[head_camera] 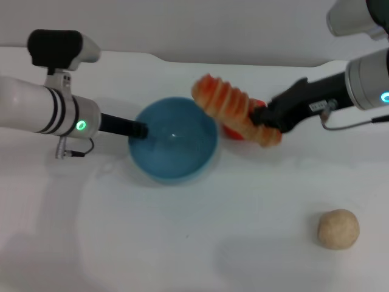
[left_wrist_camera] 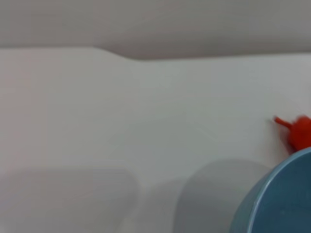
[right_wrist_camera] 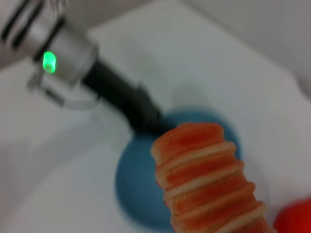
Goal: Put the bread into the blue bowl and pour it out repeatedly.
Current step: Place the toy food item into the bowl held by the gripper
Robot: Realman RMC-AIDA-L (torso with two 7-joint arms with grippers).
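Head view, left to right: left gripper [head_camera: 141, 129] grips the rim of the blue bowl [head_camera: 173, 141] on the table [head_camera: 182, 243]. Right gripper [head_camera: 262, 117] clamps the bread [head_camera: 234, 108], held tilted above the bowl's right edge, red toy [head_camera: 234, 131] behind it.

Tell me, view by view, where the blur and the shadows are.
Head view: the bread in the right claw is smeared, and soft shadows lie beside the blue bowl. Left wrist view: broad grey shadows spread over the table near the bowl rim. Right wrist view: everything but the bread is soft, the left claw at the bowl most of all.
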